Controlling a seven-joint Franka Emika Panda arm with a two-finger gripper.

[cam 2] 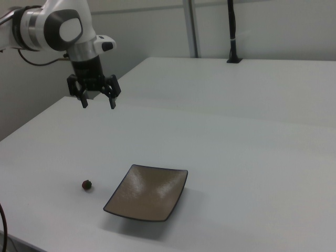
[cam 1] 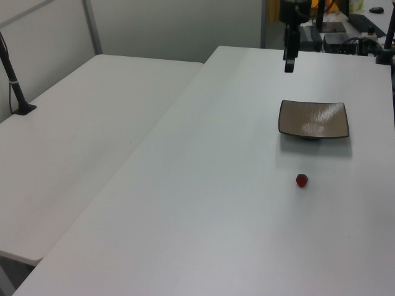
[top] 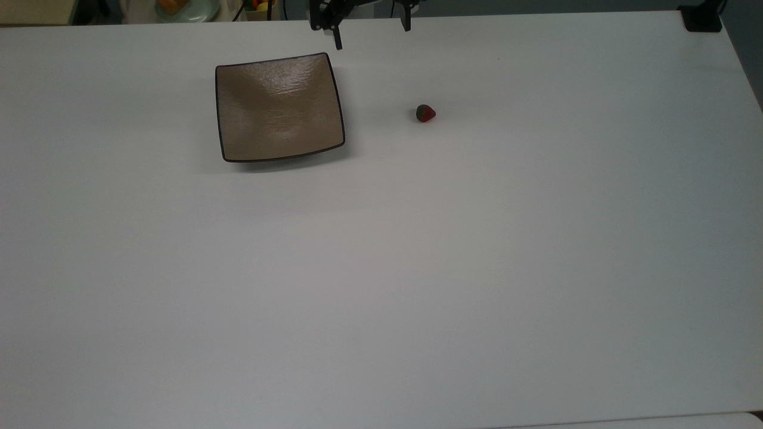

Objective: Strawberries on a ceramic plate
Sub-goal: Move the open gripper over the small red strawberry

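The strawberry [top: 425,113] [cam 1: 302,180] [cam 2: 86,184], small and red with a dark green cap, lies alone on the white table. To the top view's left of it stands the square tan-brown ceramic plate [top: 279,107] [cam 1: 313,119] [cam 2: 147,192], with nothing on it. My gripper [top: 373,39] [cam 1: 289,66] [cam 2: 98,105] hangs open and empty well above the table, near the far edge in the top view, beyond the gap between plate and strawberry. In the right view its two black fingers point down, spread wide.
A pale green dish [top: 182,7] holding something orange sits past the table's far edge. A black mount [top: 702,21] occupies the top view's right far corner. A second white table [cam 1: 80,123] with a black post [cam 1: 15,86] adjoins.
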